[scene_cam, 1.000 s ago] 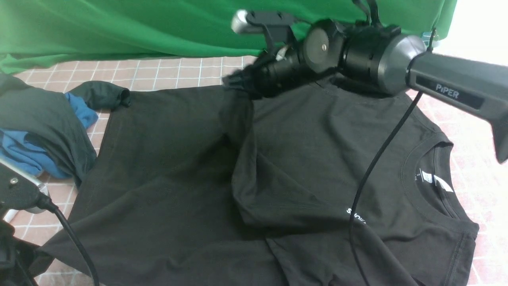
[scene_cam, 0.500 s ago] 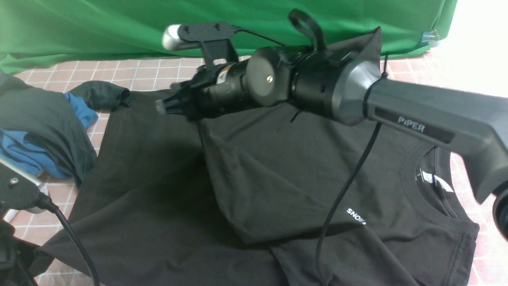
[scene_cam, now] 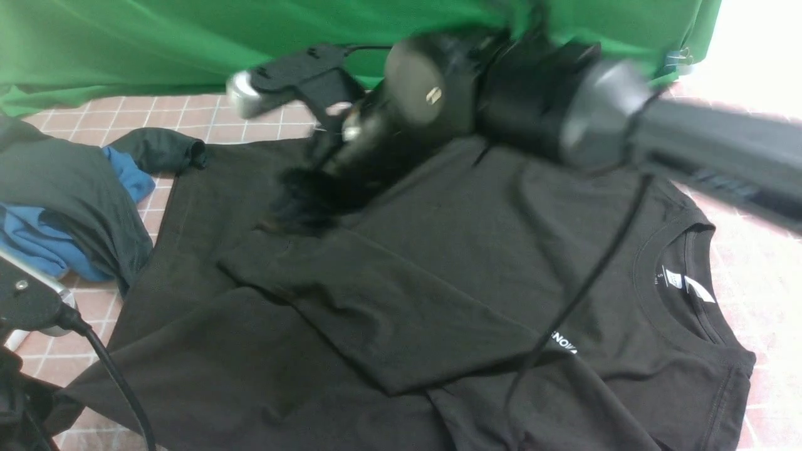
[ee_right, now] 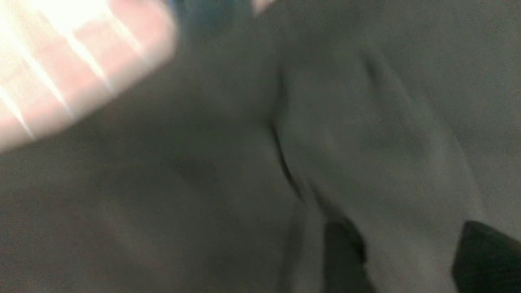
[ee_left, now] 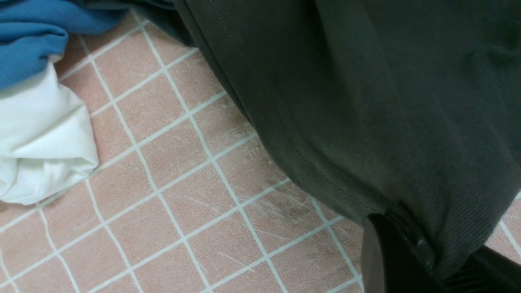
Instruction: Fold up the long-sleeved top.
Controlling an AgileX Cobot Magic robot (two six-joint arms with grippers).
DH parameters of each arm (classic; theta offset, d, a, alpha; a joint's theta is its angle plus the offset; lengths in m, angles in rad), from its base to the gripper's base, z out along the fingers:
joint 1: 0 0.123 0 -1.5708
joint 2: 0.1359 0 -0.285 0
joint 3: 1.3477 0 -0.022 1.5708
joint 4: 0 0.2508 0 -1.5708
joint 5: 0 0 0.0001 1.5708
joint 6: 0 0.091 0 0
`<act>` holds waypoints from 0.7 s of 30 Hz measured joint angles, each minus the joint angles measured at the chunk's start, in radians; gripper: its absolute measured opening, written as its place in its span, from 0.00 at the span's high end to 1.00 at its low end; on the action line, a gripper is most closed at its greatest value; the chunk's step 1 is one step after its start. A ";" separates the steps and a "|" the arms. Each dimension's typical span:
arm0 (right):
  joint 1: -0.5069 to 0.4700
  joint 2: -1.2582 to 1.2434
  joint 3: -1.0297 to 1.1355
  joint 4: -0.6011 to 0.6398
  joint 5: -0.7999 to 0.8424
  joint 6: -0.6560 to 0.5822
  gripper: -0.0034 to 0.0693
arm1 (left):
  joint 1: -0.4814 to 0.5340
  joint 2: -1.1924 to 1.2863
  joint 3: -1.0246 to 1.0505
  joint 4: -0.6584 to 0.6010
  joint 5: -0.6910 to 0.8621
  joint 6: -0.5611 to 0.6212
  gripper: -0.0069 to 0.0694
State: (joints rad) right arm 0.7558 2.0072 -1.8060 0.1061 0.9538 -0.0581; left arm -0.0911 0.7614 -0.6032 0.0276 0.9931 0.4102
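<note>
- Front view showed the top (scene_cam: 476, 263) spread flat on the worktop (scene_cam: 219, 119), directly beneath the blurred right jaws, with one sleeve (scene_cam: 376, 313) laid slantwise over its chest just below them.
- Right jaws stood parted in the right wrist view, with cloth lying under and between them. Nothing looked pinched, though blur left some doubt.
- Left jaws were closed, apparently nipping the top's hem (ee_left: 325, 171).
- Risk: a parted jaw tip so near the sleeve could snag the knit on lifting and drag the fold open.
- Risk: the cable (scene_cam: 589, 275) hanging beneath the right arm (scene_cam: 720, 150) could sweep the sleeve askew.
- Risk: a pull from the left jaws would shift the body under the sleeve.
</note>
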 joint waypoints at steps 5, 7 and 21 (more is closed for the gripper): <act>0.006 -0.172 0.245 -0.164 0.183 0.048 0.61 | 0.000 0.000 0.000 0.000 -0.002 0.000 0.84; 0.021 -0.273 0.405 -0.177 0.199 0.044 0.58 | 0.000 0.000 0.000 0.000 -0.007 0.000 0.84; 0.045 -0.601 1.138 -0.186 -0.245 -0.151 0.20 | 0.000 0.000 0.000 -0.003 -0.051 0.000 0.84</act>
State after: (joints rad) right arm 0.8008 1.4067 -0.6679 -0.0798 0.7085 -0.2094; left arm -0.0911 0.7614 -0.6032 0.0247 0.9423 0.4102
